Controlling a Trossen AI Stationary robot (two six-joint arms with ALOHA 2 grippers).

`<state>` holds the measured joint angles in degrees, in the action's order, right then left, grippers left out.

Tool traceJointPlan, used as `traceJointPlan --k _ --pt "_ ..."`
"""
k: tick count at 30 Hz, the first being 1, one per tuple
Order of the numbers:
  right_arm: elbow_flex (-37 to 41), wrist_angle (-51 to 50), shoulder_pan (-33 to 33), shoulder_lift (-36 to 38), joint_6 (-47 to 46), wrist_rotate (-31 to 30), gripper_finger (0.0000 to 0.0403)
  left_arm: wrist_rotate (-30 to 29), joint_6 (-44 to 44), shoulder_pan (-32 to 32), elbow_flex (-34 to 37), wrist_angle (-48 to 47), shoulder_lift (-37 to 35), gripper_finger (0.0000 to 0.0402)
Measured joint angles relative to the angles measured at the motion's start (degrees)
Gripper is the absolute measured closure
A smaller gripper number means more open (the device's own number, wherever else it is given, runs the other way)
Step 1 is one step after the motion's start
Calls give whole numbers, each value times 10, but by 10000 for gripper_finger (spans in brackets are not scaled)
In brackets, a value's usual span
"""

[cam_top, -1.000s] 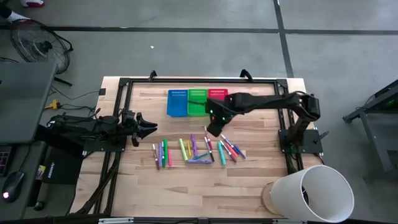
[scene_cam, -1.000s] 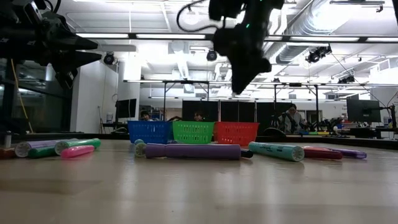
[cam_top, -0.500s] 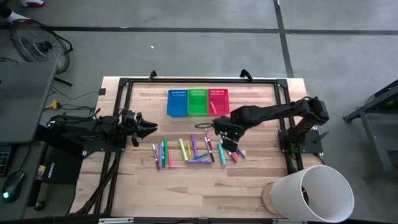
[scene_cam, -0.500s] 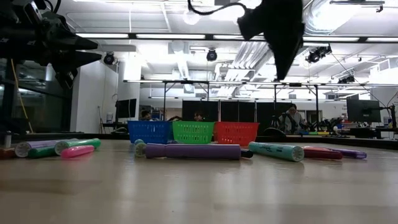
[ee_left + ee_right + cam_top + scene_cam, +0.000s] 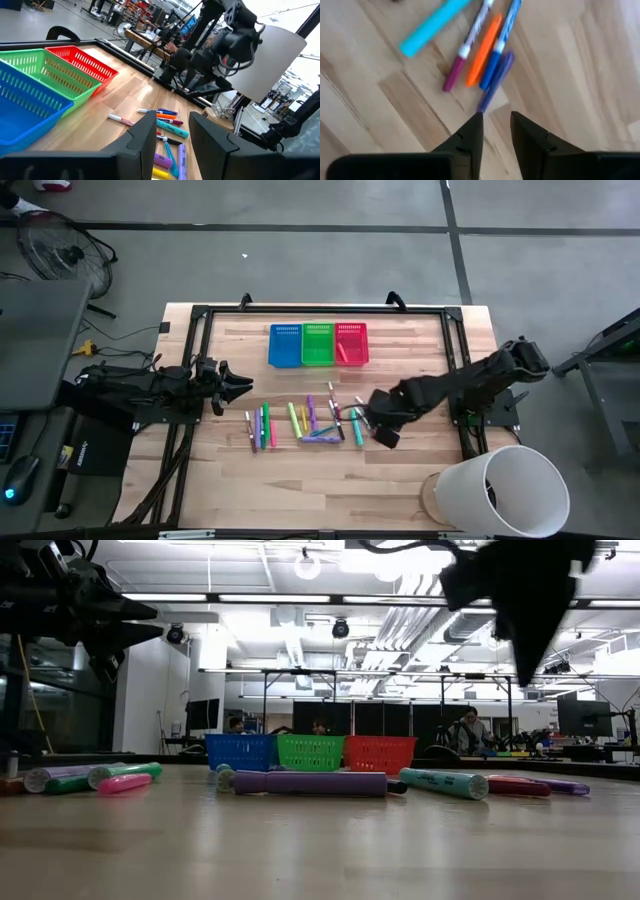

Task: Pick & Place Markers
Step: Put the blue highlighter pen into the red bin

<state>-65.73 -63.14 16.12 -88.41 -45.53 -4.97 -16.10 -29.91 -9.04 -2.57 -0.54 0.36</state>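
1. We see the right gripper above the right end of the markers, its fingers slightly spread with nothing between them.
2. The markers lie scattered mid-table, in front of the blue, green and red baskets (one pink marker sits in the red one).
3. The left gripper waits at the table's left edge, fingers parted and empty.

The left arm lies low along the left edge of the frame in the high view, stretched toward the middle. The left gripper is at the middle left, its fingers a little apart. The right arm reaches in from the right edge, bent downward. The right gripper is at lower centre-right, with only a narrow gap between its fingers.
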Motion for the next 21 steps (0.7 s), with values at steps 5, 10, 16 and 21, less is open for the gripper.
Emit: traceJointPlan --k 5,10,16,21 --pt "56 12 36 20 -62 3 274 0 0 0 0 0 0 286" --pt "90 23 51 20 -124 19 244 0 0 0 0 0 0 286" --pt "126 42 50 20 -177 52 229 0 0 0 0 0 0 286" --pt "158 73 49 20 -191 74 232 0 0 0 0 0 0 286"
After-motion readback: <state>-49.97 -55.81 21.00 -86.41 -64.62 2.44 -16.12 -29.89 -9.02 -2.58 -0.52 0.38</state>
